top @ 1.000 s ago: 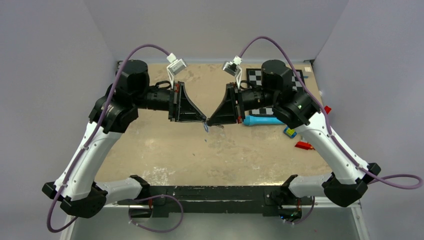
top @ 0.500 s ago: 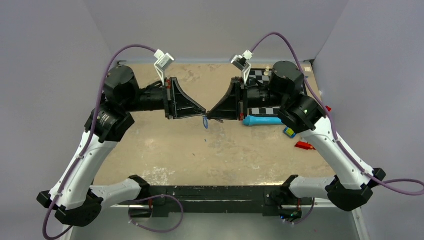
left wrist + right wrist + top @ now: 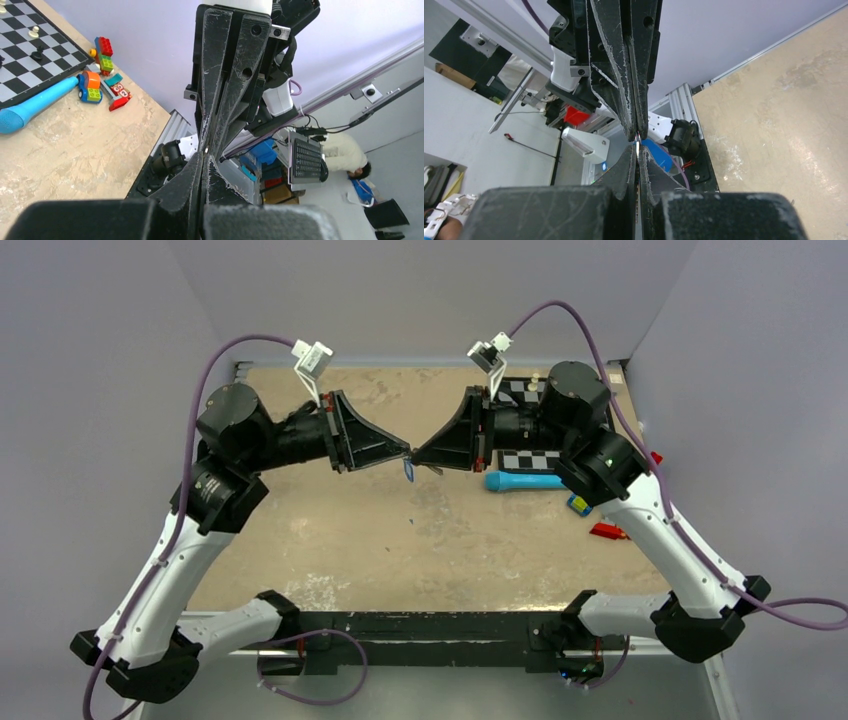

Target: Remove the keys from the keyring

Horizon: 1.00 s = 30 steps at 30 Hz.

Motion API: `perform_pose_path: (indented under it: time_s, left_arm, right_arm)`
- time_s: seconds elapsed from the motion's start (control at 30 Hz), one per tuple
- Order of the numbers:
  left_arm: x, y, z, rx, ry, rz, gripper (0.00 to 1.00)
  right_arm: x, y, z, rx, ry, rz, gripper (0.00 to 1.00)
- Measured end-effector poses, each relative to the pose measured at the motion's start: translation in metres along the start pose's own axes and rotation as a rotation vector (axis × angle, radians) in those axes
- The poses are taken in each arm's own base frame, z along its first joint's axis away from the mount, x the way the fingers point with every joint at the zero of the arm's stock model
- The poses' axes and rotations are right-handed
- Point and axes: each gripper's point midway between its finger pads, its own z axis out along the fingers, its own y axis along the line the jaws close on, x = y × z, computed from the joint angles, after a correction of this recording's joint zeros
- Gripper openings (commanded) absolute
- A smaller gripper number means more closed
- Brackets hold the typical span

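Observation:
My left gripper (image 3: 404,451) and right gripper (image 3: 419,454) meet tip to tip in the air over the middle of the table, both shut. The keys hang between the tips: a bright blue oval piece (image 3: 409,471) dangles below, and a thin grey metal bit (image 3: 432,469) sticks out under the right fingers. In the left wrist view a small metal glint (image 3: 206,148) sits pinched at my left gripper (image 3: 205,153). The right wrist view shows a metal sliver (image 3: 637,142) in my right gripper (image 3: 637,149), with a blue thing in the background behind it. Ring and key cannot be told apart.
A light-blue tube-shaped tool (image 3: 524,481) lies on the table right of centre, near a chessboard (image 3: 522,392) at the back right. A blue-and-yellow block (image 3: 578,504) and a red piece (image 3: 607,532) lie under the right arm. Toy bricks (image 3: 102,55) sit by the board.
The left arm has risen a little and both wrists have rolled. The joined tips have shifted slightly toward the back, still together with the blue piece hanging below.

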Motion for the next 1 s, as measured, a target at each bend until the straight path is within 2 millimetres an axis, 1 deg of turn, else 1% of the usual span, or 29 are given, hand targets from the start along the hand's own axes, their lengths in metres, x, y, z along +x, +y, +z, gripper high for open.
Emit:
perform_pose_path:
  time_s: [0.5, 0.77, 1.0]
  left_arm:
    - [-0.014, 0.013, -0.001, -0.072, -0.102, -0.019, 0.00]
    - [-0.021, 0.023, -0.005, -0.124, -0.175, -0.038, 0.00]
    - [-0.029, 0.027, -0.010, -0.154, -0.249, -0.058, 0.00]
  right_arm:
    - [-0.010, -0.013, 0.010, 0.021, -0.032, 0.008, 0.00]
    - [-0.015, -0.023, 0.016, 0.047, -0.056, 0.023, 0.00]
    - [-0.023, -0.027, 0.023, 0.048, -0.089, 0.043, 0.00]
